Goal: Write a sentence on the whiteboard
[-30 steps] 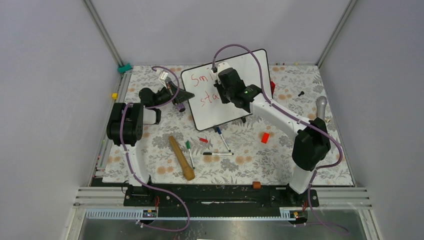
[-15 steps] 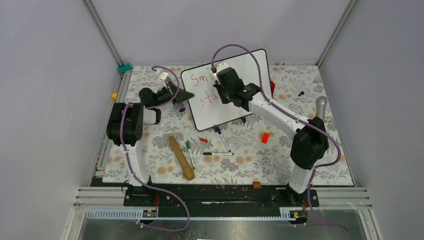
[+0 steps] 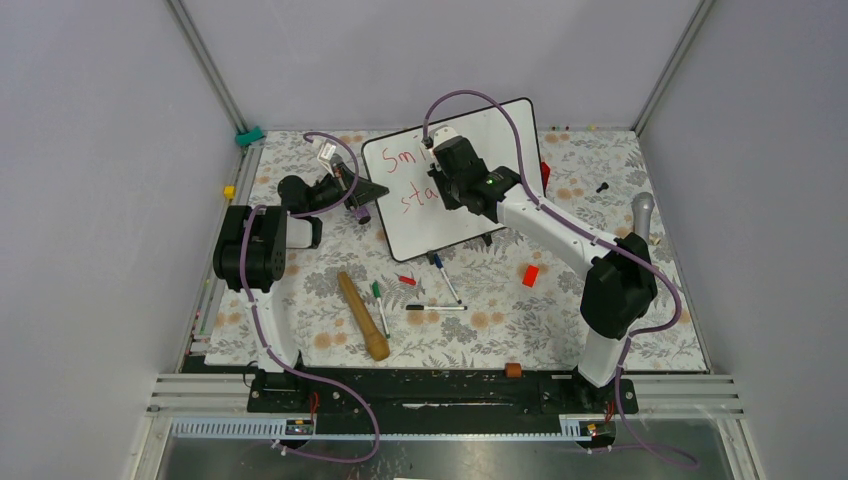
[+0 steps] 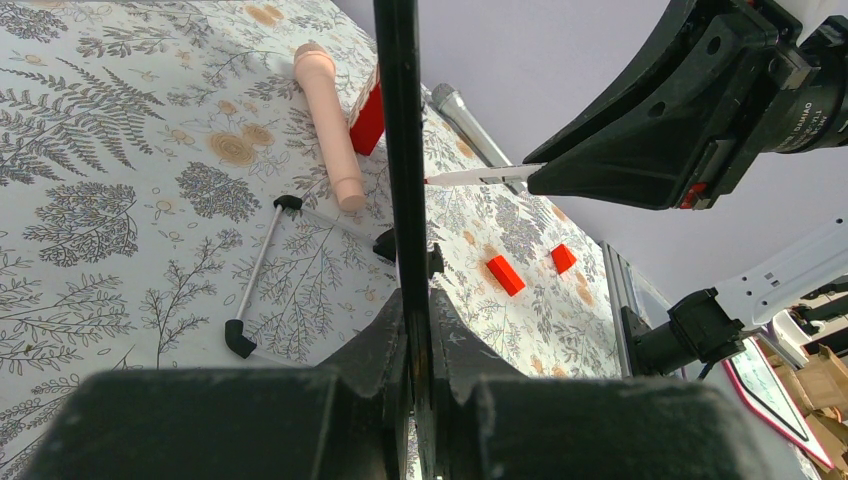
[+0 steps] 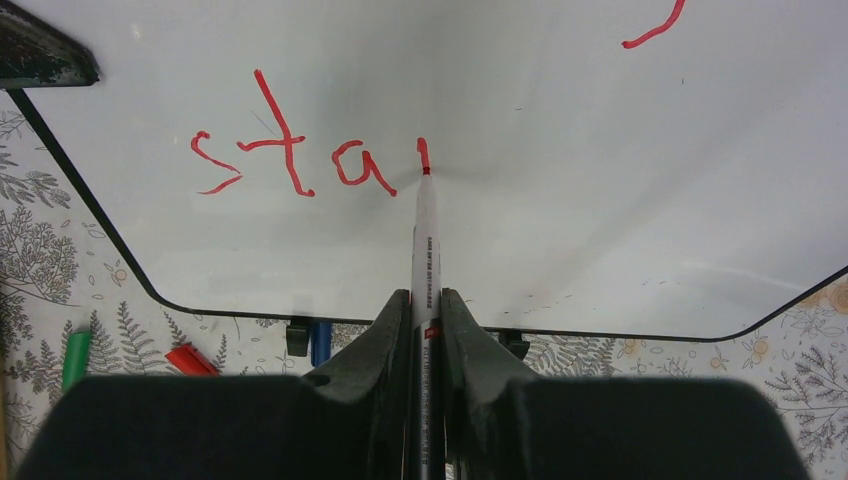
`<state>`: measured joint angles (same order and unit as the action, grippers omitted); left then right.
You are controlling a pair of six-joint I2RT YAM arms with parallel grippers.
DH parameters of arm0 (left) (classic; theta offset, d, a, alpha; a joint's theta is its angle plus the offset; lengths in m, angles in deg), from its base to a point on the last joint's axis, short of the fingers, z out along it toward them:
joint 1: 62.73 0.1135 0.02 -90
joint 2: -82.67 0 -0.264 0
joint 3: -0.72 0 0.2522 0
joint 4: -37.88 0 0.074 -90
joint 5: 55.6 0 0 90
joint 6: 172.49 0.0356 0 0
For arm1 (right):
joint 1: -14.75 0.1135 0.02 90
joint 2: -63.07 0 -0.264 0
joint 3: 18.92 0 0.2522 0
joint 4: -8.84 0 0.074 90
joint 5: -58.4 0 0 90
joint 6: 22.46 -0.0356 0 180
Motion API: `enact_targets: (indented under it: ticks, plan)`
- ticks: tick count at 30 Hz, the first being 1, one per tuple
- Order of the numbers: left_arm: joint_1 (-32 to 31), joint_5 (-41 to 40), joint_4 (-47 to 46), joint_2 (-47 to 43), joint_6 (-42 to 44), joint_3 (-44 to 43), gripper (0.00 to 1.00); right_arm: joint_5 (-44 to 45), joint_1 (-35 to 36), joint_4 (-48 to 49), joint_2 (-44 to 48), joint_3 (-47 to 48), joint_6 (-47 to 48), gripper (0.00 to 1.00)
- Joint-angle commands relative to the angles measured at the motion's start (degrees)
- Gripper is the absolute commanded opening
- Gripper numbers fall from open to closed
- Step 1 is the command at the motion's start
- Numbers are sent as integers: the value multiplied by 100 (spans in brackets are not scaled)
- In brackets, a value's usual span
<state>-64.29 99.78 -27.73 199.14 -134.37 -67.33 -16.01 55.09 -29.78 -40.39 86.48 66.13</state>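
The whiteboard (image 3: 505,130) stands tilted at the back middle of the table. My left gripper (image 3: 375,190) is shut on its left edge. In the left wrist view the black frame (image 4: 397,150) runs up from between the shut jaws (image 4: 418,300). My right gripper (image 3: 440,185) hovers over the board, shut on a white marker (image 5: 425,240). The marker's red tip touches the board at the foot of a short fresh stroke. The sentence (image 5: 283,145) reads "sta" before that stroke. "Sm" (image 3: 400,158) shows on the upper line, and the arm hides the rest.
In front of the board lie a wooden roller (image 3: 362,315), a green marker (image 3: 378,298), a blue marker (image 3: 443,272), a black-and-white marker (image 3: 435,307), a red cap (image 3: 406,280) and a red block (image 3: 530,275). A grey-handled tool (image 3: 642,215) lies at the right.
My right gripper with the marker has barely moved over the board. The left arm and the board have not moved.
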Motion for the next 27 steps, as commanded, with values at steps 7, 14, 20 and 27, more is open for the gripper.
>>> enact_targets:
  ticks: [7,14,20,27]
  plan:
    - [-81,623,-533,-26,609,-29,0,287,-79,6,-172,292,-43,0]
    - [-81,617,-534,-14,602,-30,0,296,-96,-18,-233,443,-28,0]
    - [-81,615,-536,-18,600,-36,0,319,-146,-55,-284,627,-18,0]
    - [-82,630,-533,-5,591,-38,0,271,-166,-65,-298,702,-13,0]
